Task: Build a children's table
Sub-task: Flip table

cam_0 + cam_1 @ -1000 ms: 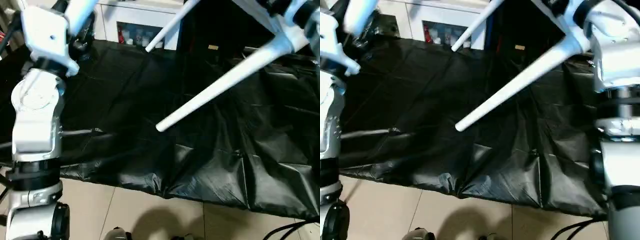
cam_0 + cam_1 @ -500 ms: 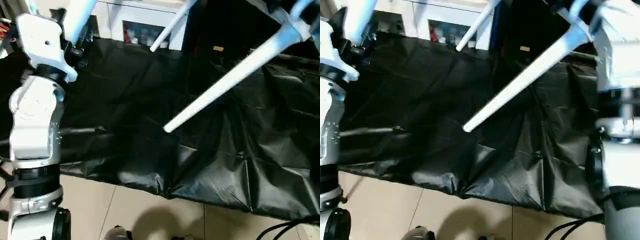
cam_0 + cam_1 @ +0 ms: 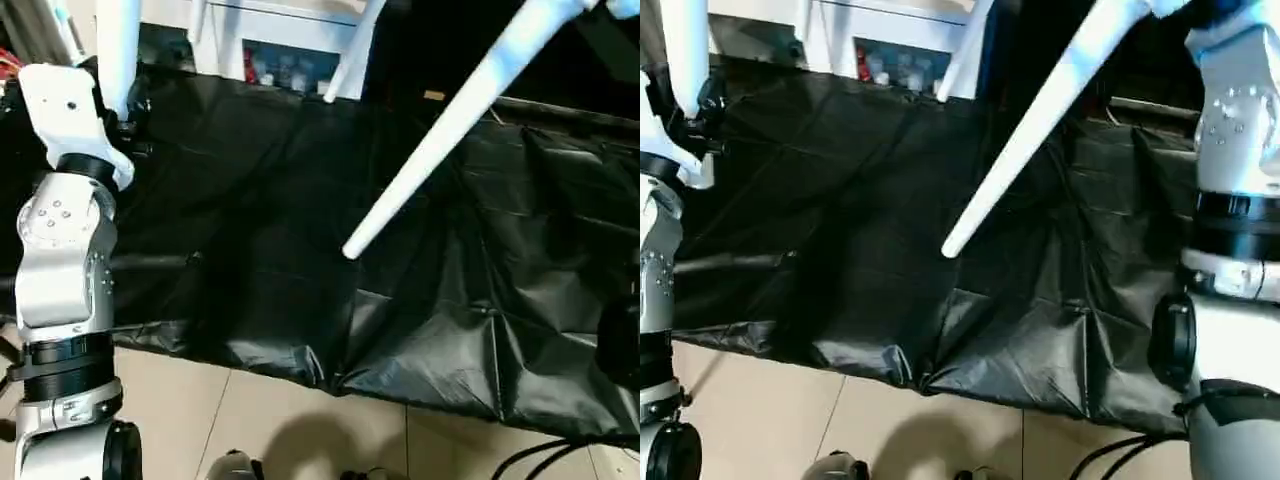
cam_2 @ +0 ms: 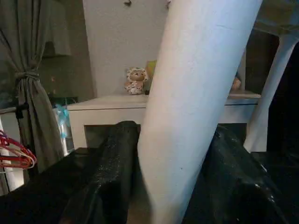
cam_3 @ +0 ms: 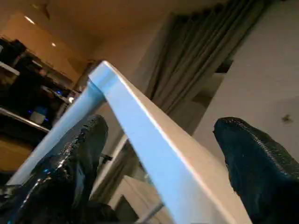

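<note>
The children's table is lifted above the floor, and its white tapered legs reach into the head views. One long leg (image 3: 440, 130) slants down from the upper right to a free tip over the black sheet. Another leg (image 3: 350, 50) hangs at the back. A third leg (image 3: 118, 45) stands almost upright at my left arm (image 3: 60, 250). My left gripper (image 4: 173, 130) is shut on this leg (image 4: 196, 93), a black finger (image 4: 112, 177) pressing each side. My right gripper (image 5: 161, 122) is open, its fingers (image 5: 252, 168) spread wide around a white table edge (image 5: 140, 116).
A crumpled black sheet (image 3: 300, 230) covers the floor ahead, with its front edge on beige tiles (image 3: 260, 420). A white cabinet with glass doors (image 3: 280, 50) stands behind it. My right arm (image 3: 1235, 200) rises at the right. Cables (image 3: 540, 455) lie at the lower right.
The right gripper's hold at the long leg's thick end has gone and its fingers have spread. The long leg now slants more steeply. The leg in the left gripper has turned from slanted to nearly upright.
</note>
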